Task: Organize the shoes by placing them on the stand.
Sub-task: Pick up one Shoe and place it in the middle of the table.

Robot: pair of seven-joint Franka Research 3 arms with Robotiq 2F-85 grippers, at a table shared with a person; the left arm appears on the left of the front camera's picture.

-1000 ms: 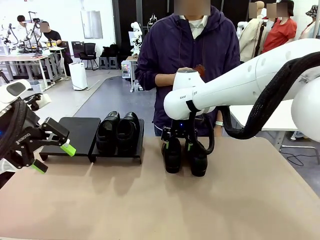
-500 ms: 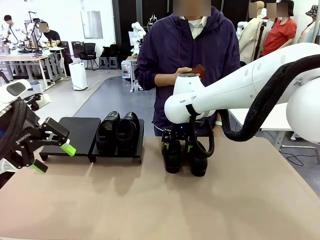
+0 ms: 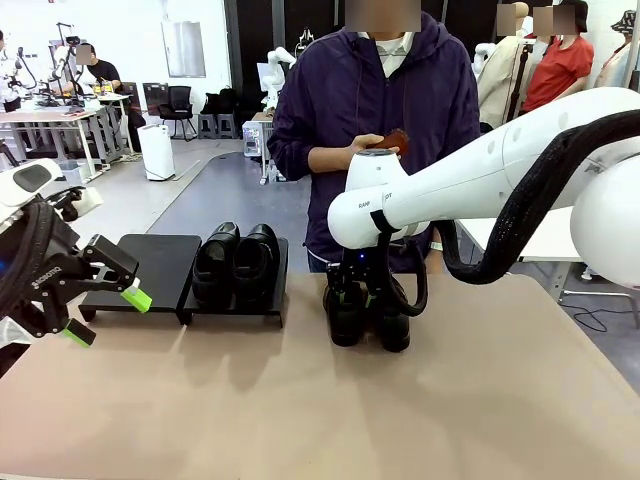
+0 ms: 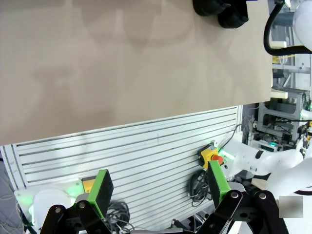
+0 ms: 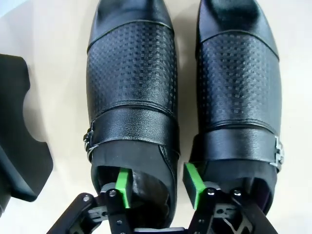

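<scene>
Two shoes (image 3: 237,262) sit on the right panel of the stand (image 3: 150,262). The other pair (image 3: 367,318) stands on the tabletop (image 3: 300,410) just right of it, with the fingers (image 5: 123,187) of the right gripper (image 5: 158,183) astride the adjoining collar walls of both shoes (image 5: 130,97), set half-wide, a gap showing at the inside pad. The other pad seems to touch the neighbouring shoe (image 5: 239,87), so closing pinches both collars, but we fear the glossy leather slips and swings into the racked pair. The left gripper (image 3: 108,316) hangs wide open, well apart.
</scene>
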